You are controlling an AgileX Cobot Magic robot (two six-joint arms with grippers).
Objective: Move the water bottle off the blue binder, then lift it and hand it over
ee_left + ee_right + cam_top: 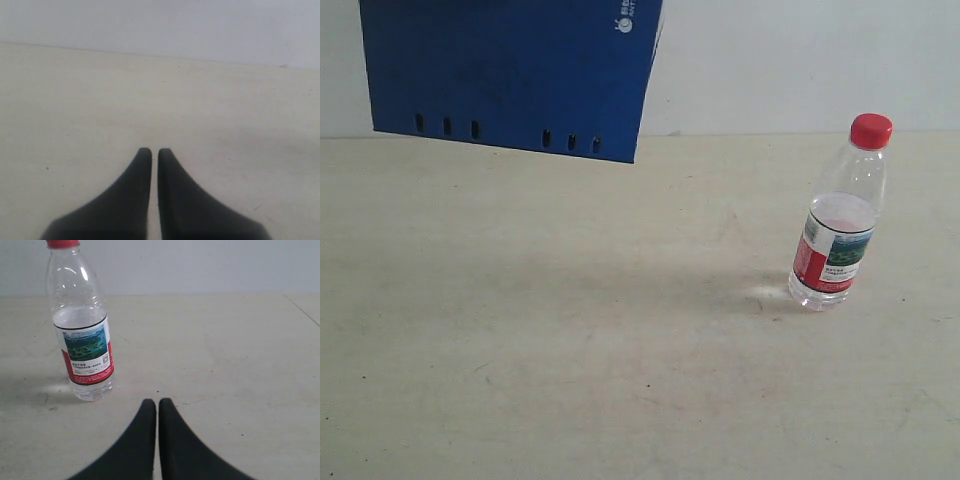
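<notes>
The water bottle stands upright on the pale table at the right of the exterior view, clear with a red cap and a red, white and green label. The blue binder fills the upper left, its slotted edge facing the camera, well apart from the bottle. Neither gripper shows in the exterior view. In the right wrist view the bottle stands a short way beyond my right gripper, off to one side; its dark fingers are shut with nothing between them. My left gripper is shut too, over bare table.
The pale, lightly scuffed table runs back to a white wall. A faint shadow lies on the table below the binder. A table edge shows in the right wrist view.
</notes>
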